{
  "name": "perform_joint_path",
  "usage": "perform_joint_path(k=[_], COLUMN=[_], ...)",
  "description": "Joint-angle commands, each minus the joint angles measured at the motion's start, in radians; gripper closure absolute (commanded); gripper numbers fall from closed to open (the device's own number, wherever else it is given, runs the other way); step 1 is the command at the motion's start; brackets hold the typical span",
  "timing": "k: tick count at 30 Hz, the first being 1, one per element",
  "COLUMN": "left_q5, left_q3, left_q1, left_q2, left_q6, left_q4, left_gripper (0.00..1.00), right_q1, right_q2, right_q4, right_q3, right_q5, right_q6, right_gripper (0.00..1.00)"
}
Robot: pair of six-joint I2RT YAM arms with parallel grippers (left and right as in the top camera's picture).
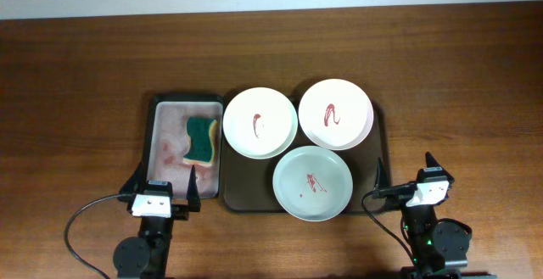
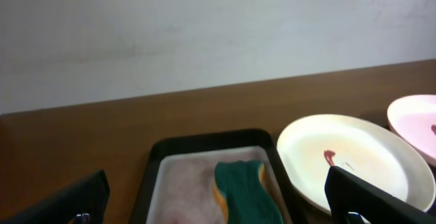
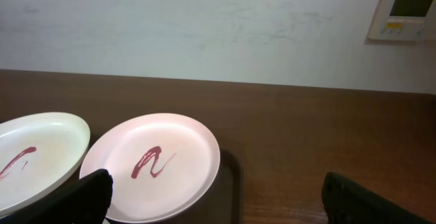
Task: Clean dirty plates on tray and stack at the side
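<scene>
Three plates with red sauce squiggles lie on the dark brown tray [image 1: 379, 147]: a white one [image 1: 260, 123] at back left, a white one [image 1: 336, 114] at back right, and a pale greenish one [image 1: 312, 182] at the front. My left gripper [image 1: 165, 186] is open and empty at the near end of the black basin. My right gripper [image 1: 405, 173] is open and empty just right of the tray's front corner. The left wrist view shows the back-left plate [image 2: 354, 159]. The right wrist view shows the back-right plate [image 3: 153, 166] and the back-left plate [image 3: 37, 152].
A black basin [image 1: 158, 135] with pinkish liquid holds a green-yellow sponge [image 1: 201, 140] left of the tray; the sponge also shows in the left wrist view [image 2: 245, 190]. Bare wood tabletop [image 1: 458, 84] lies right of the tray. A wall stands behind the table.
</scene>
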Motion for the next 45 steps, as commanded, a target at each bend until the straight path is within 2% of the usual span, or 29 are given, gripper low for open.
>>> perform_joint_path(k=[1, 6, 11, 21, 30, 37, 42, 45], left_q5=[-0.003, -0.003, -0.003, 0.005, 0.117, 0.163, 0.246, 0.234], left_q3=[0.029, 0.086, 0.189, 0.444, 0.725, 0.901, 0.905, 0.905], left_q1=[-0.003, -0.003, -0.003, -0.003, -0.003, -0.003, -0.003, -0.003], left_q2=[0.0, 0.047, 0.153, 0.499, 0.842, 1.007, 1.009, 1.011], left_q6=[0.019, 0.019, 0.019, 0.019, 0.019, 0.019, 0.008, 0.008], left_q4=[-0.024, -0.077, -0.133, -0.243, -0.486, -0.718, -0.718, -0.643], left_gripper=[0.01, 0.01, 0.0, 0.01, 0.0, 0.01, 0.0, 0.01], right_q1=[-0.008, -0.008, -0.008, -0.008, -0.007, -0.007, -0.007, -0.007], right_q2=[-0.006, 0.01, 0.077, 0.401, 0.766, 0.927, 0.946, 0.948], right_q4=[-0.033, -0.145, -0.23, -0.353, -0.682, -0.895, -0.892, -0.888], right_q3=[0.06, 0.152, 0.244, 0.472, 0.792, 0.974, 0.978, 0.978], right_q5=[-0.017, -0.017, -0.017, -0.075, -0.162, -0.231, -0.357, -0.357], right_q6=[0.008, 0.009, 0.1, 0.121, 0.121, 0.121, 0.121, 0.121], right_gripper=[0.01, 0.01, 0.01, 0.01, 0.01, 0.01, 0.01, 0.01])
